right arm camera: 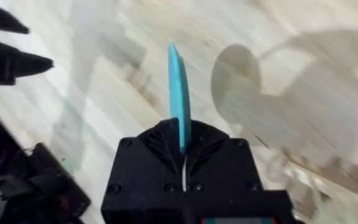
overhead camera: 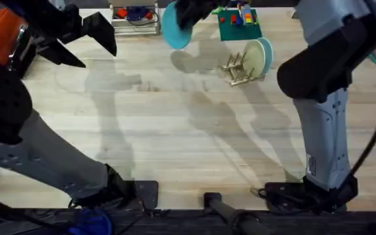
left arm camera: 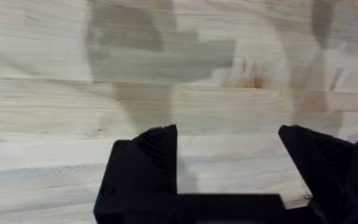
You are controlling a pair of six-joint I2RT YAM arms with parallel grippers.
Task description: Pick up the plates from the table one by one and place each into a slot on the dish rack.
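My right gripper is shut on the rim of a turquoise-blue plate and holds it in the air over the far middle of the table, left of the dish rack. In the right wrist view the plate stands edge-on, clamped in that gripper. A cream-green plate and a light blue plate stand upright in the rack. My left gripper hangs open over the far left of the table, and in its wrist view bare wood lies under the gripper.
A white wire basket holding small items stands at the far edge, left of the held plate. A green board with coloured pieces lies behind the rack. The right arm rises tall on the right side.
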